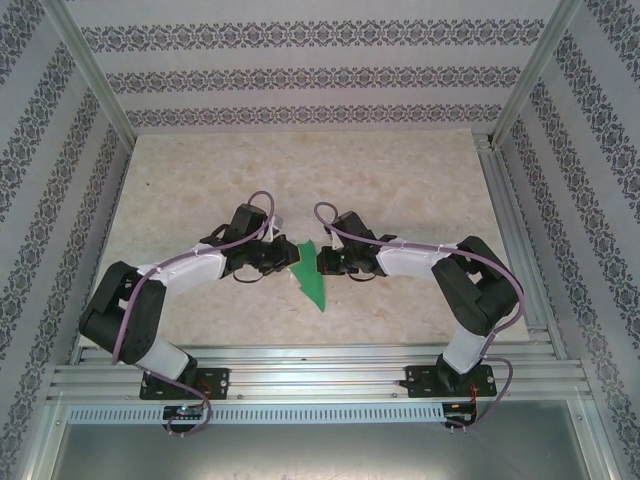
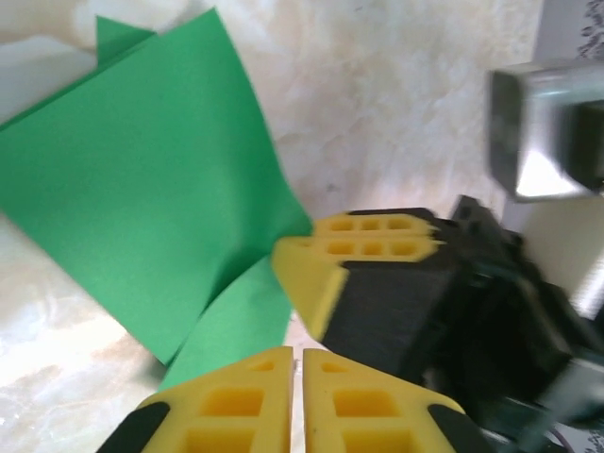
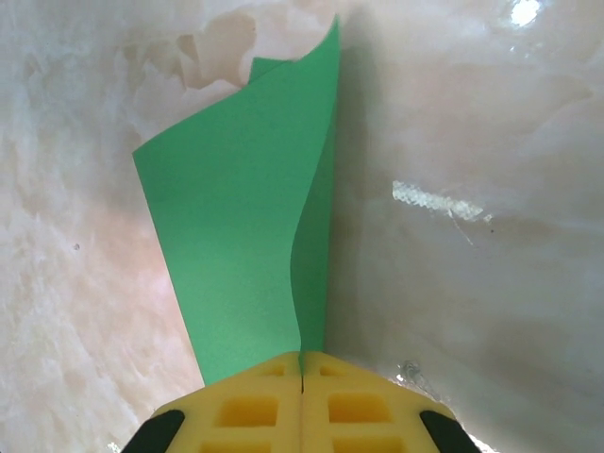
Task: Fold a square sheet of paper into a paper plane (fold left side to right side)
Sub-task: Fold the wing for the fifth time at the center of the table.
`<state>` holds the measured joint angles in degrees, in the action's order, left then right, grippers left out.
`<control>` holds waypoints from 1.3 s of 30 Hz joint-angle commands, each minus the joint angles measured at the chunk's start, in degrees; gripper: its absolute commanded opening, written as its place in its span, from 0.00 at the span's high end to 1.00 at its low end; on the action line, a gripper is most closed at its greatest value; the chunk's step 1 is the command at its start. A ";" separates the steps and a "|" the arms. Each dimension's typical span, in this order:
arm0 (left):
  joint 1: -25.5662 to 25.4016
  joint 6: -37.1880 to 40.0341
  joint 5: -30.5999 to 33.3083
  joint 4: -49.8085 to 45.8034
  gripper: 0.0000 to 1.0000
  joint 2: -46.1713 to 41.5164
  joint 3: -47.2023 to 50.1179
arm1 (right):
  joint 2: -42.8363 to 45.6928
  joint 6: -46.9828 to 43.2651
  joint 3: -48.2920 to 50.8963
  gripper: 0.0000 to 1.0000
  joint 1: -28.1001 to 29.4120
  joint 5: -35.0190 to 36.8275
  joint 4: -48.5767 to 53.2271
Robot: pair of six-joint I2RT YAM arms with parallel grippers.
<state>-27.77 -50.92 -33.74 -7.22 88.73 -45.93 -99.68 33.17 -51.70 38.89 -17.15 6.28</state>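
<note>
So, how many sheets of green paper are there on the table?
1. The single green sheet, partly folded, is near the middle of the table, between the left gripper and the right gripper, which pinches its edge. Another sheet under it would be hidden.

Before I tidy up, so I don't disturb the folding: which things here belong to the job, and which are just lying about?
Job: green paper, right claw shut on it, left claw.
Lying about: whitish strip.
</note>
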 commanded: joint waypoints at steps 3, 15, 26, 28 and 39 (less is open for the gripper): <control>0.16 -0.25 -2.82 4.52 0.92 5.60 -0.41 | 1.41 -1.35 -1.52 0.94 0.78 0.62 1.23; 0.11 0.72 -1.04 4.95 0.97 13.95 -3.35 | 2.45 -1.03 -1.77 0.91 0.28 1.33 3.12; -0.42 1.74 0.56 3.72 0.98 15.77 -2.87 | 3.78 -1.00 -2.85 0.79 0.95 -0.60 3.75; -0.48 1.79 0.67 3.64 0.98 15.77 -2.83 | 3.59 -0.99 -3.19 0.79 1.21 -0.78 4.08; -0.52 2.04 1.03 3.27 1.00 16.25 -2.93 | 2.63 -2.49 -3.75 0.68 2.63 3.78 9.17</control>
<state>-27.88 -50.02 -35.09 -3.86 103.57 -48.34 -97.45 31.66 -54.74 41.19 -15.86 13.13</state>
